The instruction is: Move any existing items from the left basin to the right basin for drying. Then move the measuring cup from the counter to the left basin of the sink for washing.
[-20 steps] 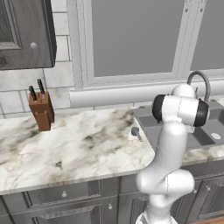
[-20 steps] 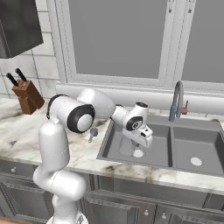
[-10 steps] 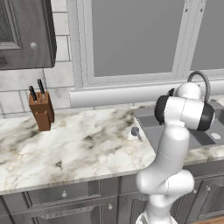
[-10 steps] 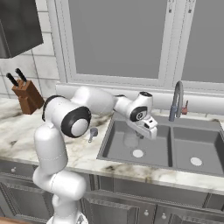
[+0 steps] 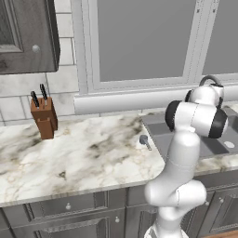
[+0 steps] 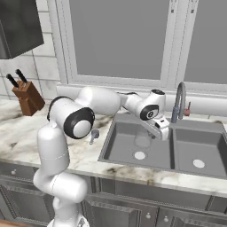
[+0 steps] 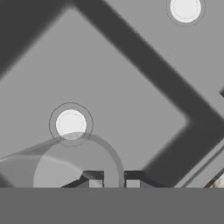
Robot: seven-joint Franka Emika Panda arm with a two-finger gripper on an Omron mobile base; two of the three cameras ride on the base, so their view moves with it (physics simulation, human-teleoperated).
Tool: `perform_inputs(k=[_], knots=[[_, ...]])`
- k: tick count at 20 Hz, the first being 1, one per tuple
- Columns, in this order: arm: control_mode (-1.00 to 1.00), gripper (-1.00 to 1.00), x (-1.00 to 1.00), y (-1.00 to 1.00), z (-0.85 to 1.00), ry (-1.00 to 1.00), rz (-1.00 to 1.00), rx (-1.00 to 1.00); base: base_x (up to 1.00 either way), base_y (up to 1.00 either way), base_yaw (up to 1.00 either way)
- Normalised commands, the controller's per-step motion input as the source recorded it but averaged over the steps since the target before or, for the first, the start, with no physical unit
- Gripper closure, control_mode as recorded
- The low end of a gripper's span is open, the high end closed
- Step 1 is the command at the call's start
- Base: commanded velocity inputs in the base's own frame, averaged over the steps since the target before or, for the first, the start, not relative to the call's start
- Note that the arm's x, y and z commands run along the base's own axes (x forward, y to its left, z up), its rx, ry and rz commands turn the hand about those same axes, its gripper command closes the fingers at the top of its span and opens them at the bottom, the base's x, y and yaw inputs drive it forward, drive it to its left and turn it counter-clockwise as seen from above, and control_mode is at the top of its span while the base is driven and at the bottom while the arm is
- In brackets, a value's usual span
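**Cup lifted and heading right**

Up and rightward went the pincer [image 6: 165,131], from low in the left basin [image 6: 119,146] toward the wall between the basins. It pinches the see-through cup [image 6: 142,141] by its rim, so the cup looks about halfway to the right basin [image 6: 201,150].

The hand view shows the rim between the tips; the left base view shows the measuring cup [image 5: 145,141] waiting on the desk [image 5: 83,158].

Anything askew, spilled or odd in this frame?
Nothing stands out. The gripper holds the see-through cup by its rim above the left basin; the measuring cup lies on the counter beside the sink; the knife block stands upright.
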Motion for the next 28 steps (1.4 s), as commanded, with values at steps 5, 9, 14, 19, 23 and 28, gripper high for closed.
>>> perform_inputs(k=[5,9,14,19,23,28], knots=[[-1.0,1.0,-0.28,-0.52,0.11,-0.02,-0.15,0.0,0.0,0.0,0.0],[-1.0,1.0,-0.2,-0.53,0.16,-0.01,-0.15,0.0,0.0,0.0,0.0],[-1.0,1.0,-0.14,-0.48,0.05,-0.01,-0.14,0.0,0.0,0.0,0.0],[-1.0,1.0,-0.06,-0.39,-0.05,-0.04,-0.1,0.0,0.0,0.0,0.0],[-1.0,1.0,0.0,-0.41,0.0,-0.06,-0.1,0.0,0.0,0.0,0.0],[-1.0,1.0,0.0,-0.45,-0.01,-0.01,-0.09,0.0,0.0,0.0,0.0]])
